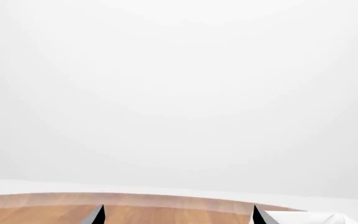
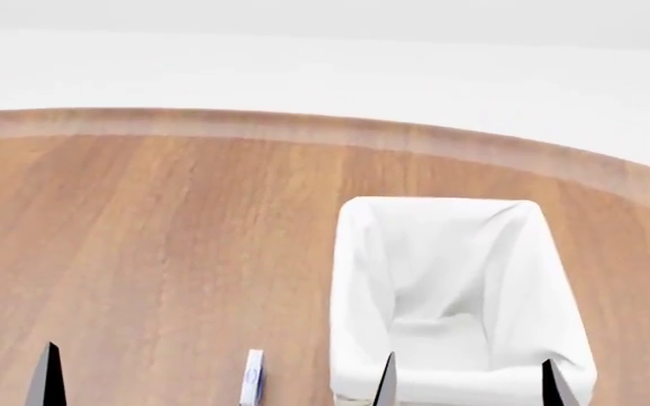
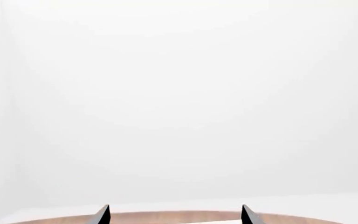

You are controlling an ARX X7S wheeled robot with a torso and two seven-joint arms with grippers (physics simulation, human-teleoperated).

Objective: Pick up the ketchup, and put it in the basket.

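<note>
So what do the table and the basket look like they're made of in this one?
The table looks like wood or wood-look laminate: warm brown with lengthwise grain streaks, a paler band along its curved edge and a smooth matt surface. The basket shows only white, over the rim and down inside. What it's made of can't be told from here.

Wide bare wood across table left and centre: free passage. Basket blocks right-centre, top open, interior clear for entry from above. Small white object near front edge, left of basket.
</note>
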